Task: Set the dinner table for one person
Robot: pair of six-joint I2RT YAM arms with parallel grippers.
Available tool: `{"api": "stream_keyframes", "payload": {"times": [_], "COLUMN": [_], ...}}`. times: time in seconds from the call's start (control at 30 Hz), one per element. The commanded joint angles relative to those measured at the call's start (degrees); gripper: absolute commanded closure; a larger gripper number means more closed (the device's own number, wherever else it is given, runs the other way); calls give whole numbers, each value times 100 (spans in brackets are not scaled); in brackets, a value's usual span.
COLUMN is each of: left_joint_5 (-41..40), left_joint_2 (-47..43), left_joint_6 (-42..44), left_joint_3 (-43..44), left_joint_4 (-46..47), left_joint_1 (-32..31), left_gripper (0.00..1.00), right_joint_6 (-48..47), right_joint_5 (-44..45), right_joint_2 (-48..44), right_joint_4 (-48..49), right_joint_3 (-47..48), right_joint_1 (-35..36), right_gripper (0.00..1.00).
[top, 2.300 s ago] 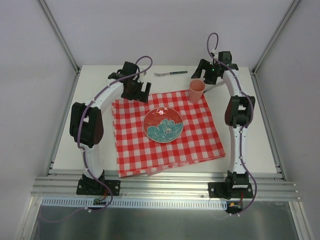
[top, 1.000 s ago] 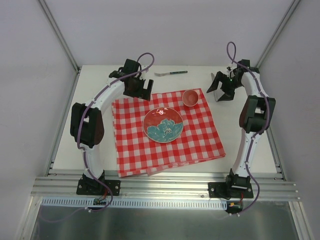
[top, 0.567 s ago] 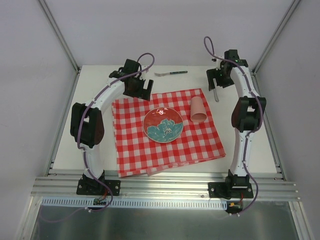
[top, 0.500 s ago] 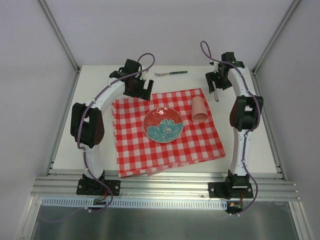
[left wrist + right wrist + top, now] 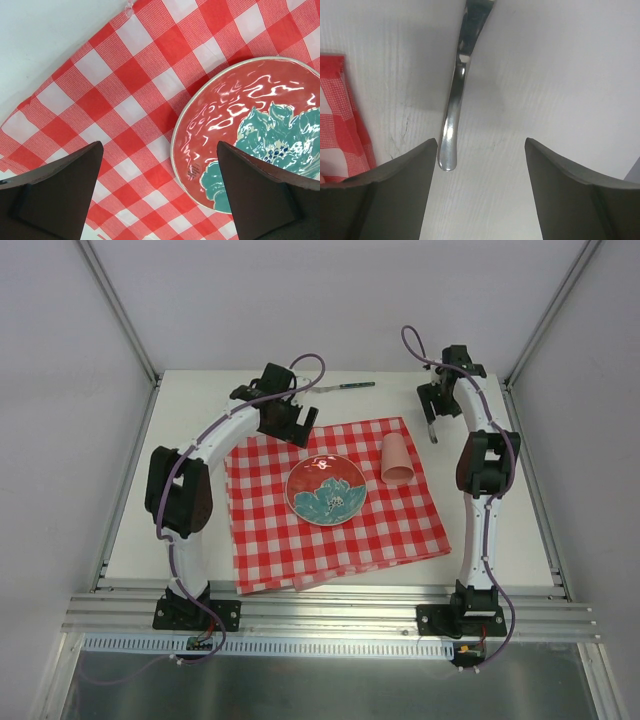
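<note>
Dinner table (image 5: 395, 395) status: the right gripper (image 5: 480, 145) has its jaws spread and straddles the tip of a silver utensil handle (image 5: 454, 115) without touching it. The handle lies on bare tabletop just beside the right edge of the checked cloth (image 5: 300, 530). The left gripper (image 5: 159, 147) has its jaws wide apart and empty, over the cloth and the rim of the flowered plate (image 5: 250, 140).

Change: the pink cup (image 5: 397, 460), upright a second ago, now lies on its side on the cloth, right of the plate. The right arm has moved on to the utensil.

Judgement: the cup needs righting. The fork (image 5: 350, 385) is still unplaced at the far edge.
</note>
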Motion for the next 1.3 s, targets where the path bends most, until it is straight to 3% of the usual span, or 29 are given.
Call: {"api": "stream_keyframes", "payload": {"times": [0.0, 0.1, 0.37, 0.93, 1.0, 1.1, 1.13, 1.27], "left_joint_5": [-84, -84, -136, -207, -207, -216, -216, -216], "left_joint_2": [-230, -186, -168, -169, -177, -204, -221, -274], "left_joint_6": [65, 48, 65, 100, 109, 109, 101, 109], "left_joint_3": [39, 92, 118, 92, 83, 57, 57, -22], "left_joint_4": [-18, -17, -17, -9, -17, -17, -17, -17], "left_joint_1": [-55, -73, -161, -257, -275, -284, -284, -293], "left_gripper": [1, 1, 1, 1, 1, 1, 1, 1], "right_joint_6": [157, 244, 377, 359, 342, 298, 280, 193], "right_joint_5": [-276, -750, -972, -902, -885, -815, -779, -647], "right_joint_2": [133, 159, 388, 713, 740, 784, 784, 714], "right_joint_4": [-9, -97, -264, -176, -185, -211, -238, -282], "right_joint_3": [408, 408, 426, 505, 514, 505, 479, 277], "right_joint_1": [33, 68, 121, 121, 94, 51, 42, 6], "right_gripper": [26, 26, 28, 47, 53, 77, 99, 100]}}
